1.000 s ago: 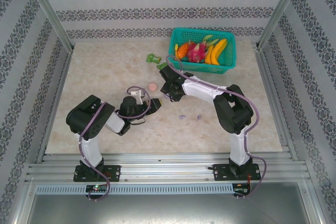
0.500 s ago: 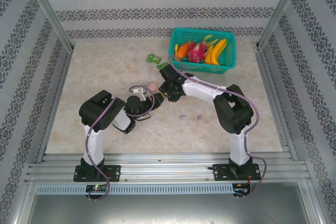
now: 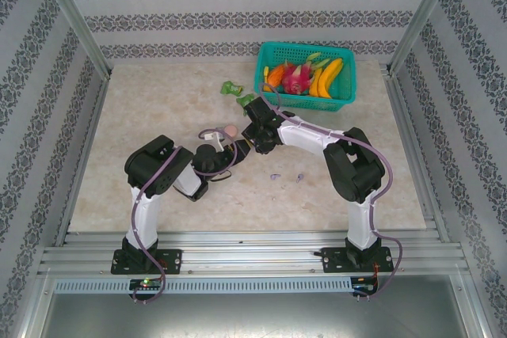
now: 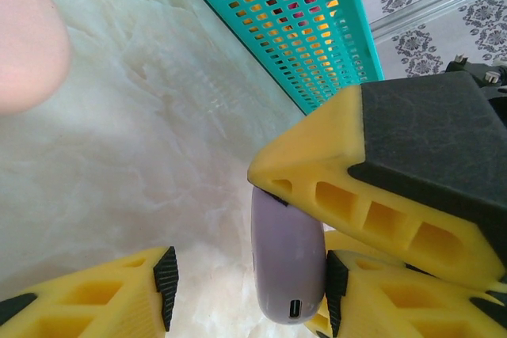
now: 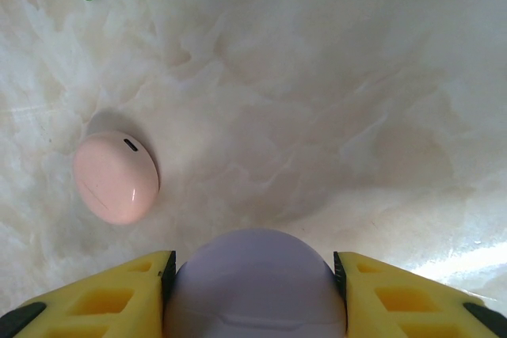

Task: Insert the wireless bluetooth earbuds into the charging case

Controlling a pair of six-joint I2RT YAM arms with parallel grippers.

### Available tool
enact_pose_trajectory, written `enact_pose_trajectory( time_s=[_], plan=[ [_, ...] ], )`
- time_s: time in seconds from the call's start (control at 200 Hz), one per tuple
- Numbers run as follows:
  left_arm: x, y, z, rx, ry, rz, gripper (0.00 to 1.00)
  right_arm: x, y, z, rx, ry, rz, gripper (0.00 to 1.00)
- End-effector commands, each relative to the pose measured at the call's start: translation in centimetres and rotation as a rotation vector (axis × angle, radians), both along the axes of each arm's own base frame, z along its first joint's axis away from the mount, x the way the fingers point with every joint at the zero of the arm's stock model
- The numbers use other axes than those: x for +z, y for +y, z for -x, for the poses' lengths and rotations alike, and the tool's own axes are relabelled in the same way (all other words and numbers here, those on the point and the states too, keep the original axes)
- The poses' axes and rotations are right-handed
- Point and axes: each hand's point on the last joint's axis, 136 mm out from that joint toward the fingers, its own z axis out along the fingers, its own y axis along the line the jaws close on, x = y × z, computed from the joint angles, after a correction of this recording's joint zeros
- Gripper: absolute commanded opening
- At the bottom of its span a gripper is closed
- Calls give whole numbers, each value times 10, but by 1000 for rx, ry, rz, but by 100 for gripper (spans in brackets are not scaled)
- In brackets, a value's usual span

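**Arms.** Both arms reach in over the middle of the counter (image 3: 150, 116), and their heads almost meet there.

**Right fingers.** The right fingers (image 5: 95, 302) are clamped on the purple case (image 5: 255, 286), with one pad pressed to each side.

**Left fingers.** The left fingers (image 4: 103, 298) stand apart on either side of the same case, which shows edge-on from the left wrist with its charging port facing the camera. One pad sits at or against the case. The other has a plain gap to it, so these fingers grip nothing.

**Earbuds.** Two pale purple earbuds (image 3: 274, 176) lie loose on the counter, close to one another. They sit nearer the arm bases than the fingers do, just left of the right arm's elbow. There is bare surface all round them.

**Other items.**
- The pink case (image 5: 116, 177) rests on the counter just beyond the two heads, apart from the purple case.
- Green wrappers (image 3: 231, 88) lie farther back, between the pink case and the basket (image 3: 349, 89).
- The basket holds fruit (image 3: 325, 77) and stands just right of centre, close to the back edge.

**Room to move.** The left half of the counter and the strip in front of the arms are bare. A metal rail (image 3: 253, 255) runs along the near edge, and patterned walls close in the other three sides.
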Motion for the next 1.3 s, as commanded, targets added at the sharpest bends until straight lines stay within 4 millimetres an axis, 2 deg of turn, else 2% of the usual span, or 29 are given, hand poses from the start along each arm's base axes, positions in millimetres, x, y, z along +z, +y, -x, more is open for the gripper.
enact_pose_trajectory(
  time_s=[0.0, 0.52, 1.089, 1.294],
  plan=[
    [-2, -6, 6, -3, -5, 6, 55, 9, 3, 3, -23, 0, -37, 42],
    [-10, -8, 19, -2, 10, -18, 56, 5, 6, 0, -38, 7, -39, 42],
    [-7, -15, 0, 11, -4, -1, 52, 5, 8, 10, -18, 15, -47, 41],
    [-10, -15, -3, 16, 2, -2, 47, 5, 10, 13, -13, 14, -55, 41]
  ],
)
